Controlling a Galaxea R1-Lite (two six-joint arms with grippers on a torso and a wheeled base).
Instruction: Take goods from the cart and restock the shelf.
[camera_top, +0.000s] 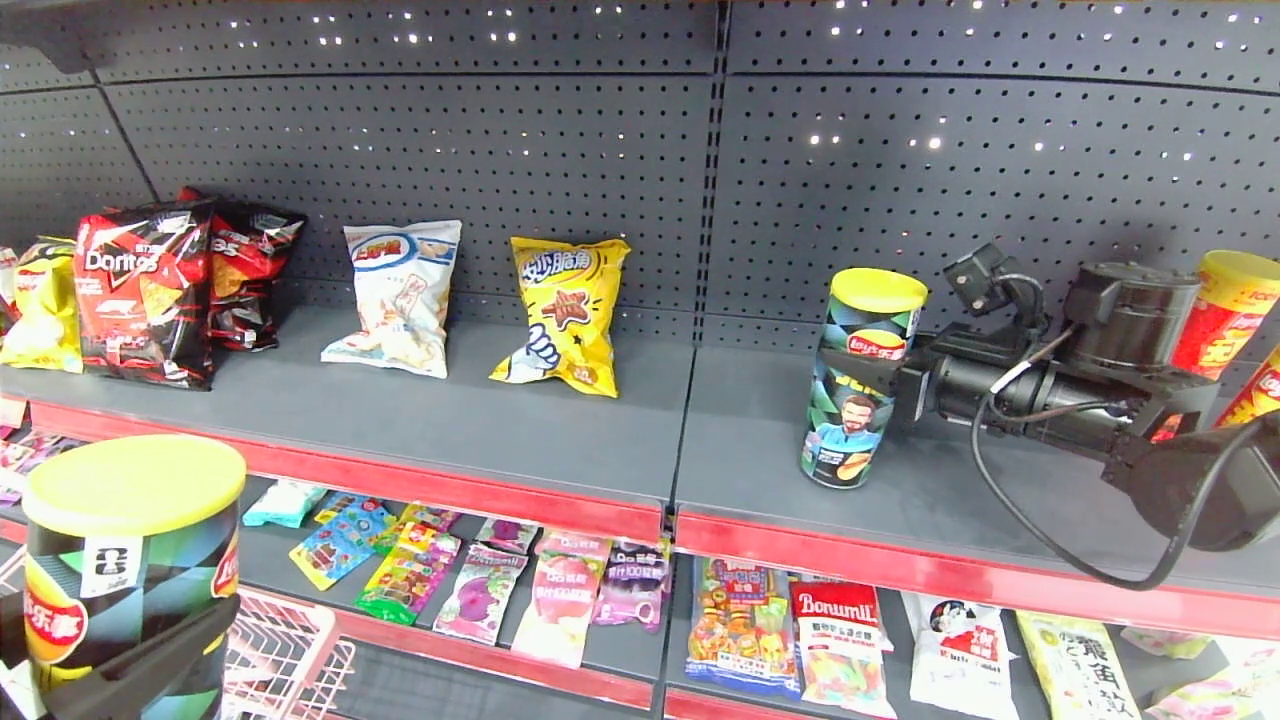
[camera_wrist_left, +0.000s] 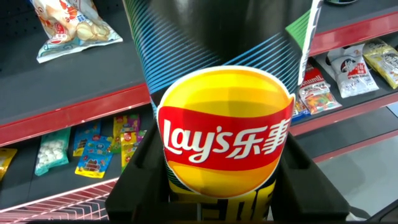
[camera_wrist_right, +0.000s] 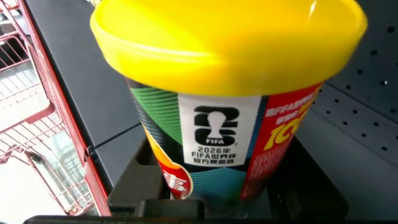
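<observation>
— Where was your right hand?
— My right hand (camera_top: 885, 375) was clamped on a yellow-lidded can (camera_top: 862, 400), which stood upright on the grey shelf (camera_top: 500, 420) with my fingers on either side of it.
— And the left?
— My left hand (camera_top: 135, 655) gripped a second can (camera_top: 130, 560), also upright, with the pink cart (camera_top: 285, 650) just beside it and lower. A yellow chip bag (camera_top: 565, 315) leaned on the shelf well to the left of my right hand.

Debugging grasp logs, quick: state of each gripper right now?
Left gripper: shut on the near chip canister.
Right gripper: shut on the chip canister at the shelf.
</observation>
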